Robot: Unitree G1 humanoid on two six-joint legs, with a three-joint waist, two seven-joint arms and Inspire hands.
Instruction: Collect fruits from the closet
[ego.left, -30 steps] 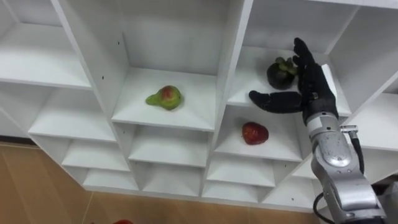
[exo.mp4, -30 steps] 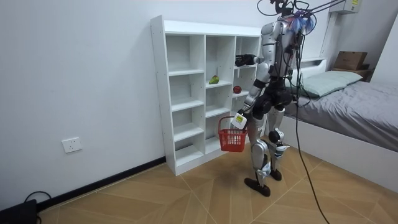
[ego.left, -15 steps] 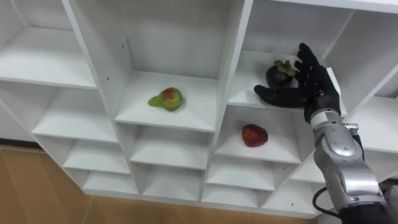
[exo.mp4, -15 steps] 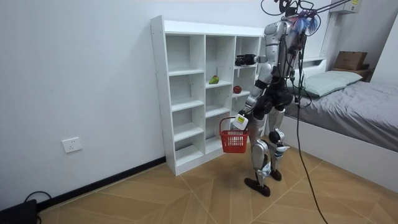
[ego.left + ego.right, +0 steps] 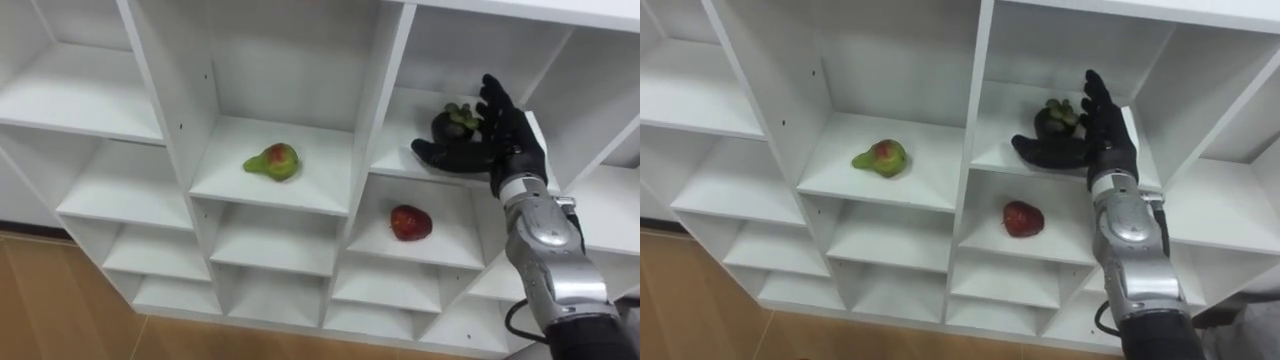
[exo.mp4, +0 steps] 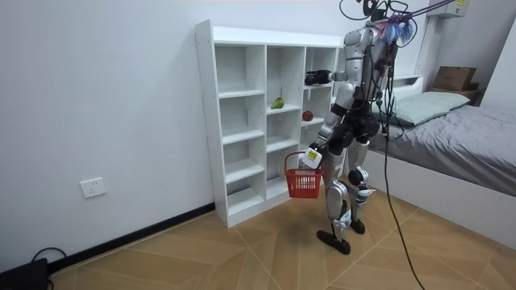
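Mangosteen (image 5: 452, 120) sits in an upper compartment of the closet (image 5: 385, 90). My right hand (image 5: 505, 140) is raised to it, spread wide: fingers upright just beside it, thumb stretched out in front. Contact unclear. Pear (image 5: 272, 161) and apple (image 5: 409, 222) lie in other compartments. My left hand (image 6: 309, 156) grips the basket (image 6: 302, 182).
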